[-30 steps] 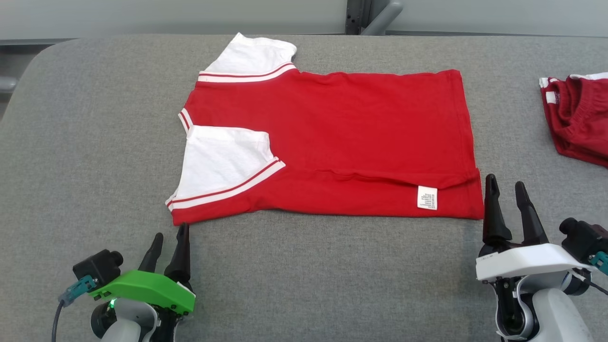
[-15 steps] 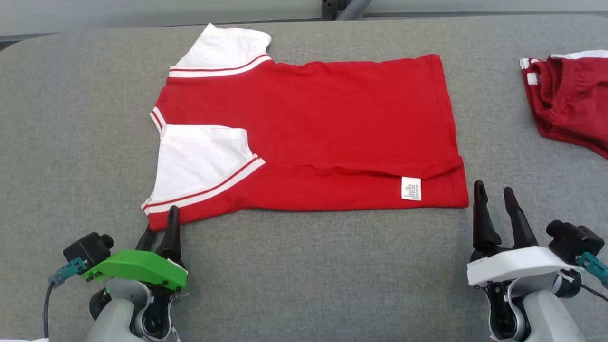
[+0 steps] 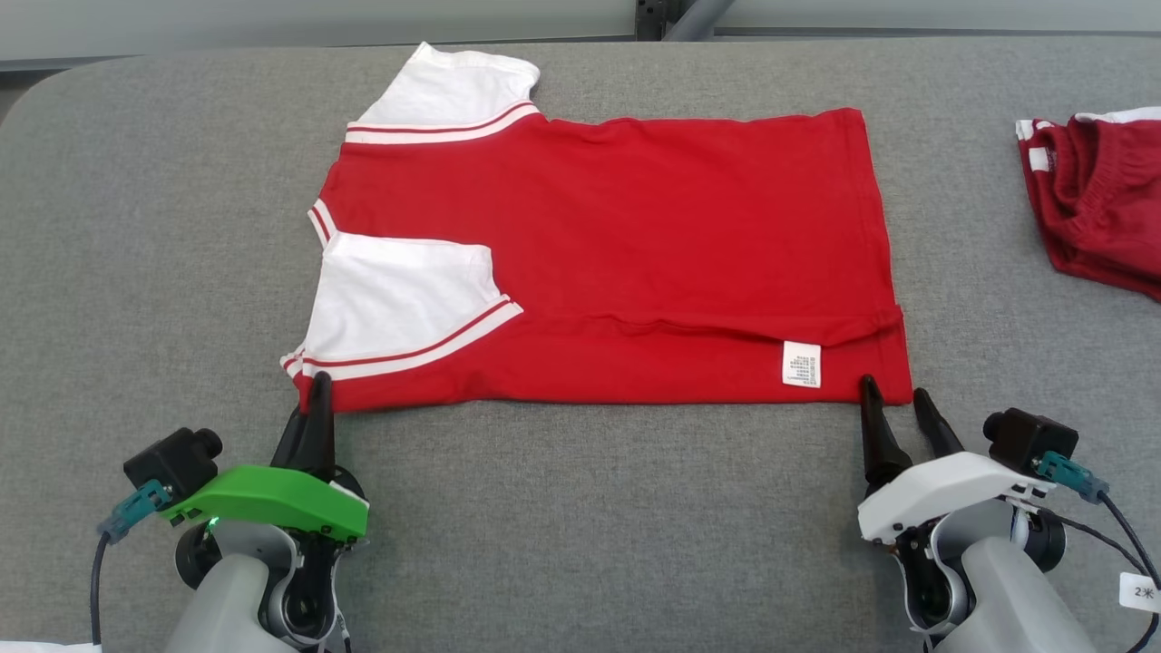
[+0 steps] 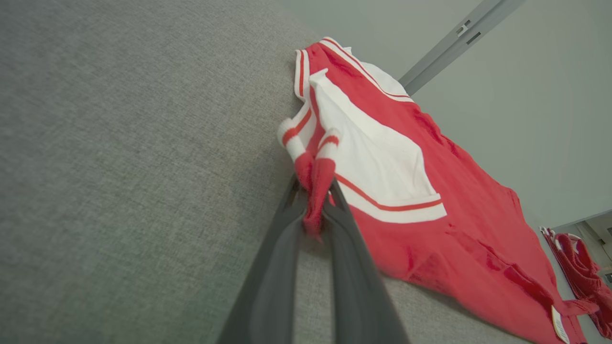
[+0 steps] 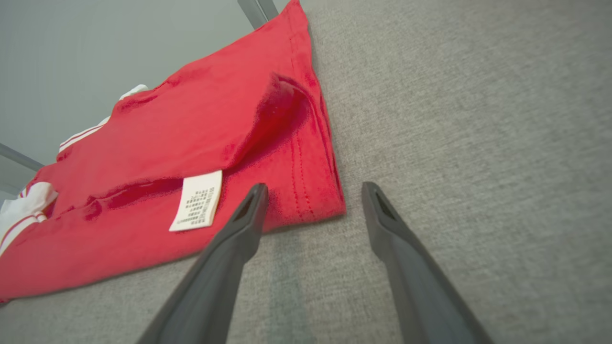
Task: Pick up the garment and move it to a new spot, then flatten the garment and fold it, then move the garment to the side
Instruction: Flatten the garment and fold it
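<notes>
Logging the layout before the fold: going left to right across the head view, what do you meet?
In order: left gripper → folded-in white sleeve of the red shirt → care label → right gripper → darker red garment.

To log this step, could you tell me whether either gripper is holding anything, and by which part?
The left gripper pinches the red T-shirt by its near sleeve-side corner; the right gripper is open, holding nothing.

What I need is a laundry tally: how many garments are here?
2. A red-and-white shirt lies centred on the table; a dark red garment lies at its right, cut off by the frame, so more may lie beyond.
</notes>
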You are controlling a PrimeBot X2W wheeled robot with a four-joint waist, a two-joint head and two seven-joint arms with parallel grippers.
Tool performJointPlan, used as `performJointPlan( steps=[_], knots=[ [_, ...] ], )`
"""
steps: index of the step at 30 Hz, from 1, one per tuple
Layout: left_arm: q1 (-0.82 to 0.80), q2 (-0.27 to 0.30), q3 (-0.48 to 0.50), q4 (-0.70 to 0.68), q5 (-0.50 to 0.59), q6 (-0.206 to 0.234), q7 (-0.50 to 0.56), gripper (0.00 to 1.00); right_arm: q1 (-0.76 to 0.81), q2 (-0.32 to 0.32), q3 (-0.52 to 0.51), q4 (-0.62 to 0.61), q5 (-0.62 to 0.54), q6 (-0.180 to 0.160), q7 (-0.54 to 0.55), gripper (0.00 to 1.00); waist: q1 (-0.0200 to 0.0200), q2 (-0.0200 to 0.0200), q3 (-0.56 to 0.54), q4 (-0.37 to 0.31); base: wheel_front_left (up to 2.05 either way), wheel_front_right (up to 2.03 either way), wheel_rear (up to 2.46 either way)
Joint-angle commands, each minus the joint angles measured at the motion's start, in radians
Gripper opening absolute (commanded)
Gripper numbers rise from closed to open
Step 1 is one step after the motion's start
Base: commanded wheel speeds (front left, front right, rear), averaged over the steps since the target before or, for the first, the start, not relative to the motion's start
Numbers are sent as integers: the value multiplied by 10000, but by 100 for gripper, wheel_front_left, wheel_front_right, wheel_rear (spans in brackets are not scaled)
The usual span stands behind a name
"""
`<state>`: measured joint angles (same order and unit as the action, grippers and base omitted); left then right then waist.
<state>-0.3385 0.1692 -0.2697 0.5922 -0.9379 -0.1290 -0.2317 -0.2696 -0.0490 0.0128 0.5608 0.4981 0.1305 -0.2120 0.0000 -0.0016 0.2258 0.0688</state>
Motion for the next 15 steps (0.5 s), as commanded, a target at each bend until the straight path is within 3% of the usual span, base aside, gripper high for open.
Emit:
performJointPlan(
  steps=[1, 4, 5, 6, 9, 15],
  knots=[
    [15, 72, -93, -54, 65, -23, -72, 0, -283, -28, 25, 433, -69, 2, 118, 100, 0, 16, -29, 95, 0, 0, 0],
    [-13, 63, -186, -128, 103, -23, -113, 0, -519, -16, 111, 930, -63, 2, 219, 100, 0, 16, -43, 150, 0, 0, 0],
    [-26, 70, -245, -177, 134, -23, -147, 0, -620, -13, 157, 1129, -48, 2, 218, 80, 0, 16, -57, 171, 0, 0, 0],
    [-31, 92, -303, -218, 193, -23, -155, 0, -711, -11, 213, 1301, -10, 2, 195, 39, 0, 16, -75, 187, 0, 0, 0],
    [4, 176, -438, -313, 371, -23, -228, 0, -944, 7, 408, 1698, 73, 2, 115, 0, 0, 16, -164, 211, 0, 0, 0],
    [240, 366, -494, -673, 773, -23, -305, 0, -1104, -31, 306, 1568, 12, 2, -273, 0, 0, 16, -504, 186, 0, 0, 0]
  ],
)
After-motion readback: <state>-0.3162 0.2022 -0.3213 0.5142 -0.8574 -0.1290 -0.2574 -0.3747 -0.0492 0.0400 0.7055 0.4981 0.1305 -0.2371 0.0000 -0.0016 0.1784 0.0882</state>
